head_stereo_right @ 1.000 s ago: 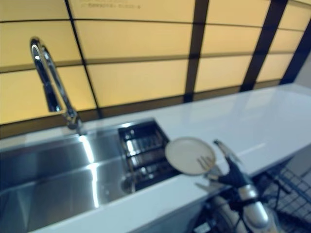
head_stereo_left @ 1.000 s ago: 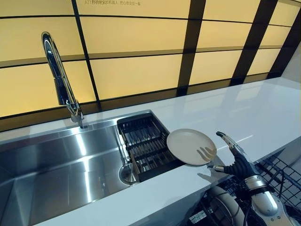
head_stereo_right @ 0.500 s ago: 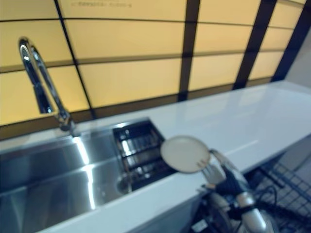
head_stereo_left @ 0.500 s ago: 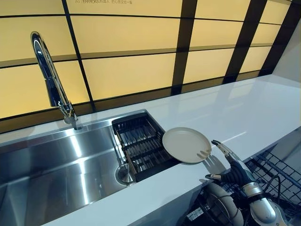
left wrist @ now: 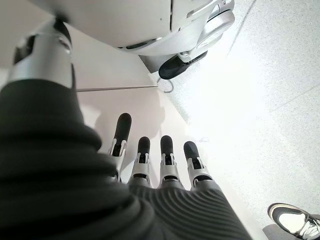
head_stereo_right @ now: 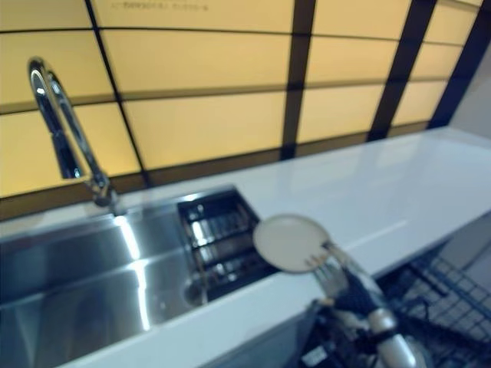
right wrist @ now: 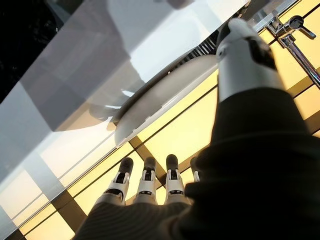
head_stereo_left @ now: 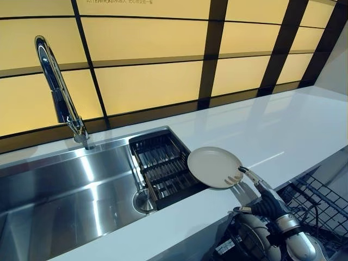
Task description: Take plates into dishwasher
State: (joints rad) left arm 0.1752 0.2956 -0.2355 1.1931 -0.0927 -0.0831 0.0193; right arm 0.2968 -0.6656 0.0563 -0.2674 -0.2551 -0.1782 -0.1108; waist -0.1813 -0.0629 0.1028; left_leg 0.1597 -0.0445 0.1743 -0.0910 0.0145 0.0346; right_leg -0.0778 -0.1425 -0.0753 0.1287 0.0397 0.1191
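Note:
A round cream plate point(head_stereo_left: 213, 166) sits half over the black dish rack point(head_stereo_left: 163, 166) in the sink and half over the white counter edge. My right hand point(head_stereo_left: 266, 202) comes up from below the counter at the plate's near rim. Its fingers point(head_stereo_left: 234, 178) are just short of the rim and the thumb reaches beside it. In the right wrist view the plate point(right wrist: 165, 95) shows edge-on between the thumb point(right wrist: 242, 50) and the fingers point(right wrist: 146, 177). My left hand point(left wrist: 160, 165) hangs open over the floor and holds nothing.
A steel sink point(head_stereo_left: 60, 190) with a tall curved tap point(head_stereo_left: 57, 81) lies to the left. The white counter point(head_stereo_left: 272, 130) runs to the right. A black wire dishwasher basket point(head_stereo_left: 321, 198) is below the counter at the lower right. A person's shoe point(left wrist: 295, 225) is on the floor.
The camera shifted right at first. My right hand has since moved, still open, closer to the plate's near rim. The plate stays over the rack's corner.

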